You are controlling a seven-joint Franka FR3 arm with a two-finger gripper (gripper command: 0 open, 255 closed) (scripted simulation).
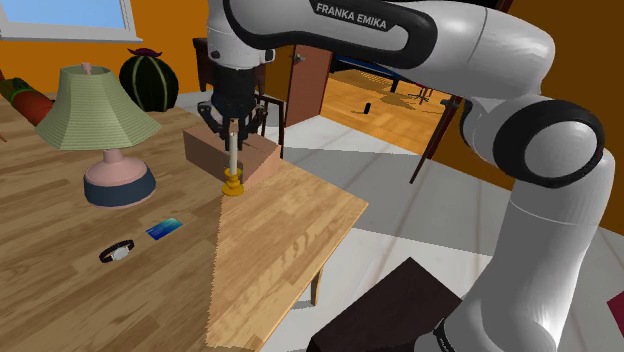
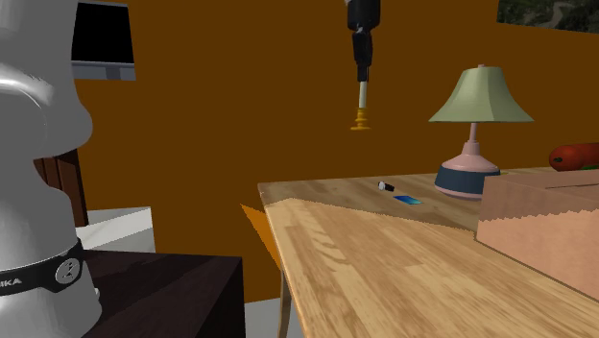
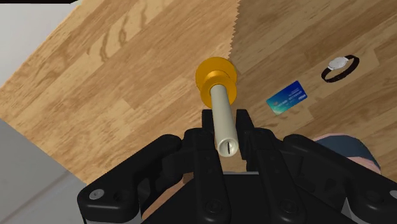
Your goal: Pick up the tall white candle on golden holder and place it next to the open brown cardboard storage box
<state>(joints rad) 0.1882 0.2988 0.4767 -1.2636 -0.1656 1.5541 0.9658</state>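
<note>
A tall off-white candle [image 1: 232,158] on a golden holder [image 1: 232,186] hangs upright in the air, with my gripper [image 1: 232,130] shut on its upper part. From the second exterior view the candle [image 2: 363,96] and holder [image 2: 362,121] are well above the wooden table [image 2: 384,269], gripper [image 2: 363,75] above them. Along the gripper [image 3: 224,127], the fingers clasp the candle [image 3: 222,114], and the holder [image 3: 217,79] hangs over the tabletop. The brown cardboard box [image 1: 262,160] stands on the table just behind the candle; in the second exterior view the box [image 2: 547,226] is near the right edge.
A lamp [image 1: 100,120] with a green shade stands on the table, with a wristwatch [image 1: 117,251] and a blue card [image 1: 165,228] in front of it. A dark round plant [image 1: 148,78] and a red object [image 1: 30,100] sit further back. The table's edge [image 1: 330,240] runs near the candle.
</note>
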